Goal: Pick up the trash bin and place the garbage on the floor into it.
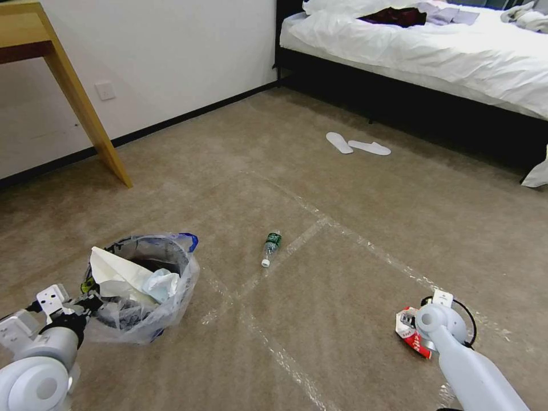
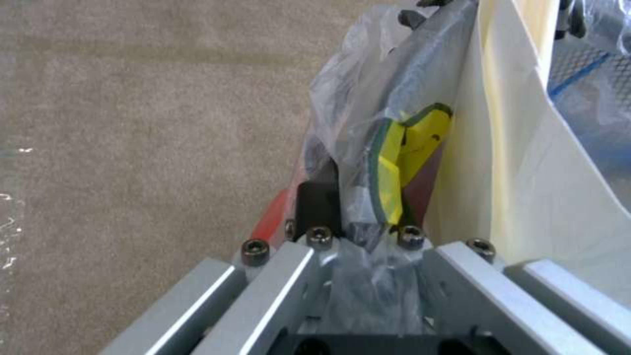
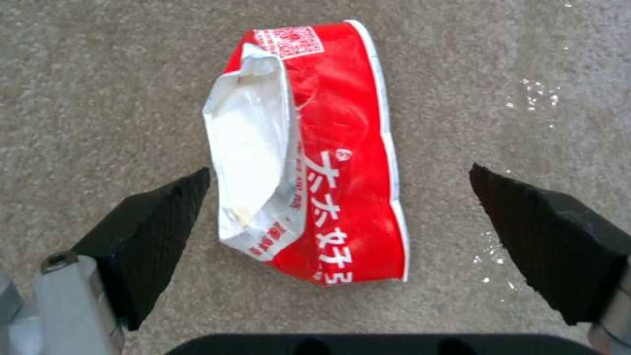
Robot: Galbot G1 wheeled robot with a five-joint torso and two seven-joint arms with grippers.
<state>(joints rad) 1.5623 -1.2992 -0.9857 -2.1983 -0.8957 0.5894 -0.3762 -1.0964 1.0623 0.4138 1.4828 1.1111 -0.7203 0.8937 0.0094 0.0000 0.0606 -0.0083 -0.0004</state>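
The left arm reaches forward, low on the robot's left. Its left pincer [image 2: 358, 217] is closed tight on the trash bin [image 1: 142, 297]. The right arm points down. Its right pincer [image 3: 338, 217] hangs with fingers [image 3: 155, 227] wide apart.

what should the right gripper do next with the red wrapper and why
Probably lower and close. The right gripper hovers open above the red wrapper, which lies flat on the carpet between its fingers. The left gripper already grips the trash bin at its rim.
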